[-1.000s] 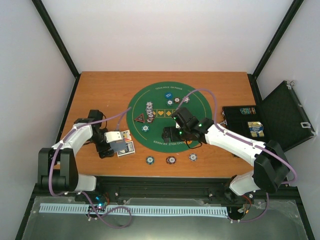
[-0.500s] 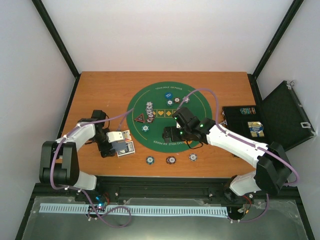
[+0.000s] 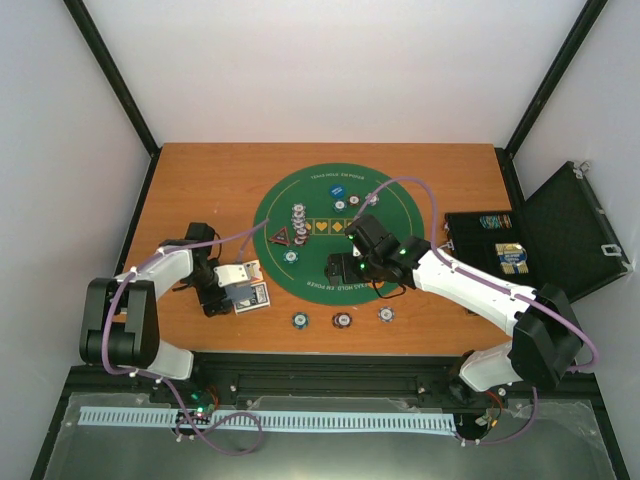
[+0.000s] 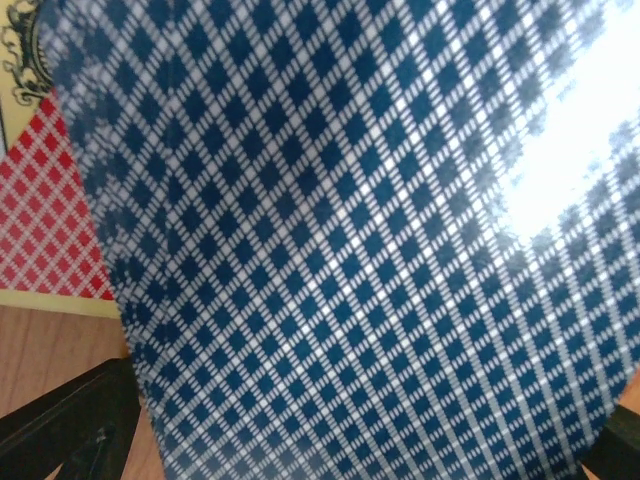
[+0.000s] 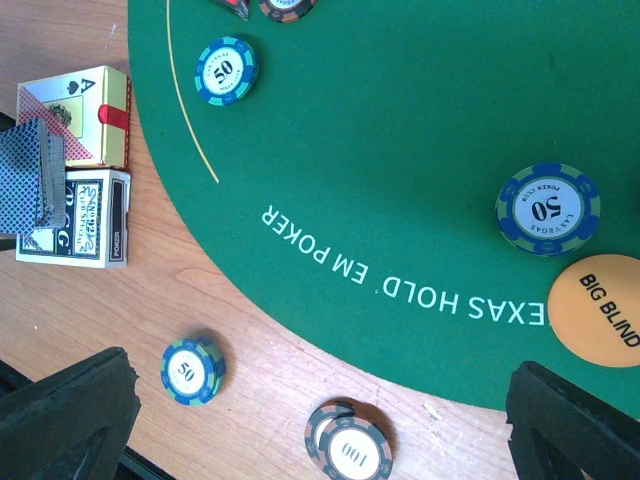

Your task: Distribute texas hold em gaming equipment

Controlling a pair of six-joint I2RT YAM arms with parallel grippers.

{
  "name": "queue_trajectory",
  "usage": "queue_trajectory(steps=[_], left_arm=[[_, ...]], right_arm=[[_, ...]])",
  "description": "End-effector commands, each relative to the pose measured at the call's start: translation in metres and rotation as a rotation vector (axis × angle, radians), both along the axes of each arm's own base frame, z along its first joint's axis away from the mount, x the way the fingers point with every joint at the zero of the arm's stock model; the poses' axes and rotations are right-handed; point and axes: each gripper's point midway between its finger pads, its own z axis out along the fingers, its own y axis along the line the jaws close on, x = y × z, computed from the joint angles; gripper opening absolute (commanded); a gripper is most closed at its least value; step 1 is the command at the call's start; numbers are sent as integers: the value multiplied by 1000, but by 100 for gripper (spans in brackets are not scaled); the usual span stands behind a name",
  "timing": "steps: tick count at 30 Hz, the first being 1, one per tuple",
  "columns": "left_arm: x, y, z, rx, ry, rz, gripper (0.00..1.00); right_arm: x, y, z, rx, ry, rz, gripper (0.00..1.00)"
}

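Dealing step, I judge: the left gripper (image 3: 240, 285), jaws open around the playing cards (image 4: 350, 250), is at 8 o'clock of the mat (image 3: 400, 200); the right gripper (image 5: 320, 415) has jaws apart, empty. Next move needs the left jaws closed on the cards

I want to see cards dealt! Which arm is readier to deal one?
Left. Its tool is open around the playing cards, right beside the card boxes. The right tool hangs open over the near edge of the green mat, away from the cards.
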Motion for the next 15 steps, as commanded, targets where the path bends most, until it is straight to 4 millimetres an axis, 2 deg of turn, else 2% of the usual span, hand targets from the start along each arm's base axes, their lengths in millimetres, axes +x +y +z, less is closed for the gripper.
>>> queue_trajectory(steps=[1, 8, 15], left_arm=[[7, 0, -3, 8, -14, 24, 98], [4, 2, -6, 16, -13, 32, 97], [4, 1, -4, 8, -15, 42, 89]], right_arm=[[-3, 0, 11, 13, -20, -3, 100], [-5, 0, 11, 16, -15, 3, 100], [-5, -1, 10, 11, -11, -1, 100]])
